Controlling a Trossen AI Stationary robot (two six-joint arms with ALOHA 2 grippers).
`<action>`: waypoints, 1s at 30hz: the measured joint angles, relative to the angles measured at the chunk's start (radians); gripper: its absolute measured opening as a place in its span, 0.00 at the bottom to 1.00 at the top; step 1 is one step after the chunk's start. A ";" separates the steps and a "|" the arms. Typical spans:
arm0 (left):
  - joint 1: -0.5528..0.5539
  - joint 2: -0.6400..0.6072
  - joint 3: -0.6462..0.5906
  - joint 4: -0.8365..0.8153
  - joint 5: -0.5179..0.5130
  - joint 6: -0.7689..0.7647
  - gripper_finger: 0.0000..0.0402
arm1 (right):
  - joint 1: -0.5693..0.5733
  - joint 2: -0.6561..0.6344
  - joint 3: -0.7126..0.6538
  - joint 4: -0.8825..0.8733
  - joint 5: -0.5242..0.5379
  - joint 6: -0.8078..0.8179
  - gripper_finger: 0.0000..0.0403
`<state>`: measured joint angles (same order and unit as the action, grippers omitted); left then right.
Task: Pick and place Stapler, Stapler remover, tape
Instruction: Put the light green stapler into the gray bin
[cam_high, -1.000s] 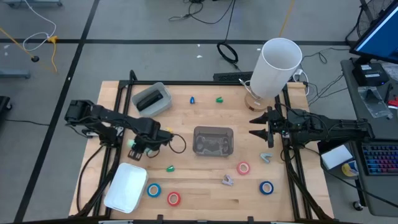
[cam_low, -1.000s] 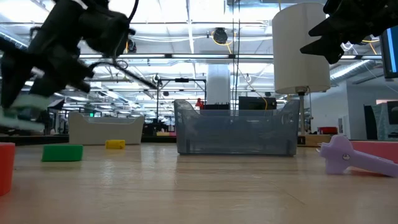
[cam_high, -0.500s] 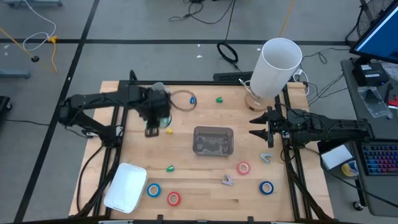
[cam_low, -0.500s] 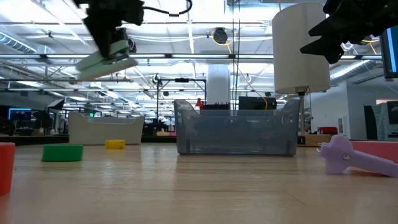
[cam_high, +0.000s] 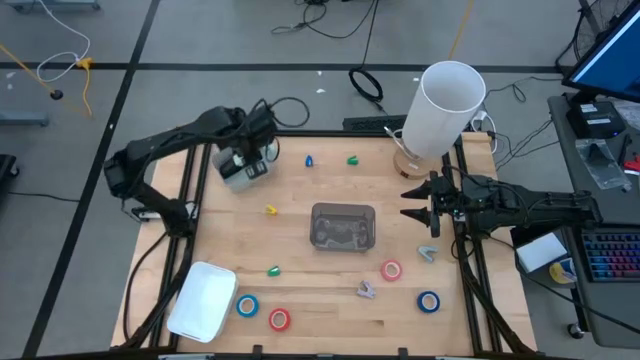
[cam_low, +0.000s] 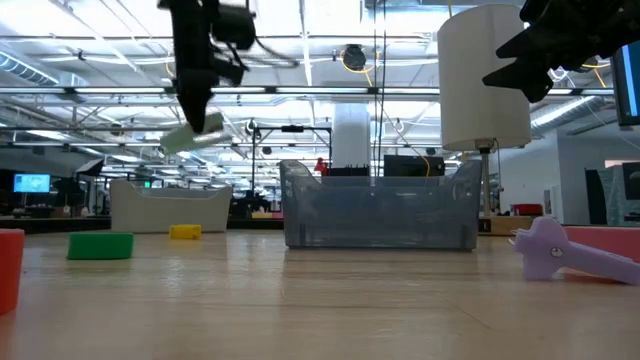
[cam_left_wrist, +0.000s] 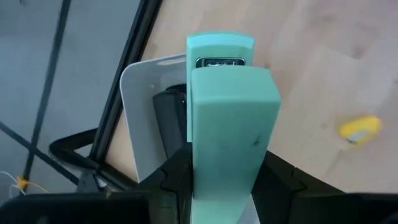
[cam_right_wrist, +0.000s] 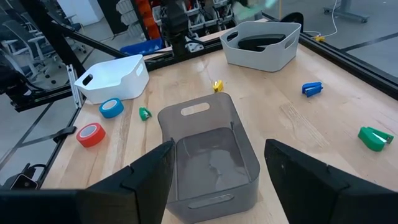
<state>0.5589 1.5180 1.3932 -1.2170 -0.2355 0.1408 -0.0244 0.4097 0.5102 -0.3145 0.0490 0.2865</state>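
Note:
My left gripper (cam_high: 243, 163) is shut on the mint-green stapler (cam_left_wrist: 227, 124) and hovers over the grey bin (cam_left_wrist: 134, 118) at the table's far left; the low view shows the stapler (cam_low: 192, 137) tilted below the fingers. A dark object lies in that bin. My right gripper (cam_high: 405, 205) waits open, above the table to the right of the clear bin (cam_high: 343, 226). Tape rolls lie flat near the near edge: blue (cam_high: 247, 305), red (cam_high: 279, 319), pink (cam_high: 391, 270), blue (cam_high: 429, 301). A purple staple remover (cam_high: 366, 290) lies between them. My left gripper pinches the stapler between its two fingers (cam_left_wrist: 177, 177), one on each long side near one end (cam_left_wrist: 217, 180). The stapler lies crosswise to the fingers, its ends pointing out to the sides. It is lifted clear and hangs tilted.
A tall white cylinder (cam_high: 450, 105) stands at the far right corner. A white bin (cam_high: 205, 298) sits near the near left corner. Small blue (cam_high: 309, 160), green (cam_high: 352, 159), yellow (cam_high: 270, 210) and green (cam_high: 273, 270) pieces and a pale clip (cam_high: 428, 253) lie scattered on the wood.
My left gripper has carried the stapler up and from the table's left middle toward the far edge, ending over the grey bin, and has turned on the way. The stapler stayed in its fingers. The right arm kept still.

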 joint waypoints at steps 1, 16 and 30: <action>0.018 0.018 0.000 0.002 0.009 0.014 0.30 | 0.000 0.000 0.000 0.000 0.000 0.001 0.60; 0.140 0.187 -0.002 -0.060 0.063 0.042 0.30 | 0.000 0.000 0.000 0.000 -0.001 0.001 0.60; 0.140 0.185 -0.089 -0.008 0.096 0.041 0.30 | 0.000 0.000 0.000 0.000 -0.001 0.001 0.60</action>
<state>0.6987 1.7027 1.3042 -1.2248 -0.1398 0.1814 -0.0245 0.4096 0.5102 -0.3149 0.0479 0.2874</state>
